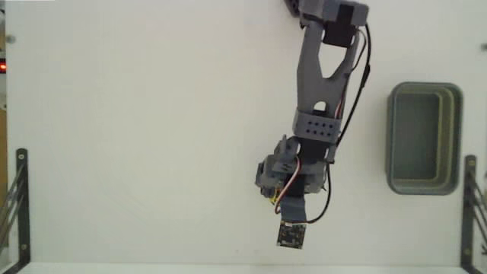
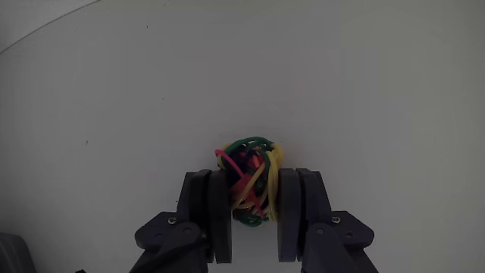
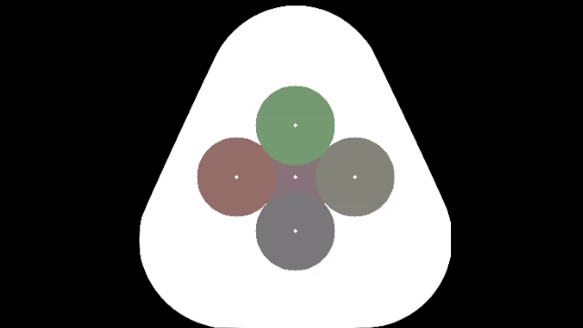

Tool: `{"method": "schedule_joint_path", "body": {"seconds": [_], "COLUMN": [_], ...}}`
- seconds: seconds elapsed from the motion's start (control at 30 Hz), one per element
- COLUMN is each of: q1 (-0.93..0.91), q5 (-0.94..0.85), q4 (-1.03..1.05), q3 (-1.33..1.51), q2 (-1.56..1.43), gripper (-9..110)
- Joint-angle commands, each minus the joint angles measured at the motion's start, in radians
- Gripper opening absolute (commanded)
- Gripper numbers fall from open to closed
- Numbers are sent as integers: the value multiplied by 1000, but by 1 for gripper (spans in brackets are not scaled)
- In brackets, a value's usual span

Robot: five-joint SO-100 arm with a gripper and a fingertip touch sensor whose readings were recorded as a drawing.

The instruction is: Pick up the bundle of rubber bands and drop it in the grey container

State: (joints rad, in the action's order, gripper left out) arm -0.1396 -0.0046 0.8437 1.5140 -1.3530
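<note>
Yellow, red and green loops — the bundle of rubber bands (image 2: 250, 180) — sit clenched between the gripper (image 2: 252, 199) fingers, well apart from the grey container (image 1: 424, 138).

The fixed view is bright and evenly lit and the wrist view dim, with the white worktop (image 1: 152, 137) close to washed out in the fixed view. Shadows are faint and soft. The wrist view is sharp on the bundle of rubber bands (image 2: 250, 180), and its top left corner darkens slightly.

The gripper (image 2: 252, 199) pinches the bundle of rubber bands (image 2: 250, 179) (both fingers touching).
</note>
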Motion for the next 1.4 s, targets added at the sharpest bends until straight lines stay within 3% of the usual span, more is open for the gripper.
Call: {"method": "schedule_joint_path", "body": {"seconds": [0.0, 0.5, 1.37], "q1": [-1, -1, -1], "q5": [5, 5, 5], "q4": [-18, 95, 490], "q3": [-1, -106, -574], "q2": [-36, -44, 29], "gripper": [31, 31, 31]}}
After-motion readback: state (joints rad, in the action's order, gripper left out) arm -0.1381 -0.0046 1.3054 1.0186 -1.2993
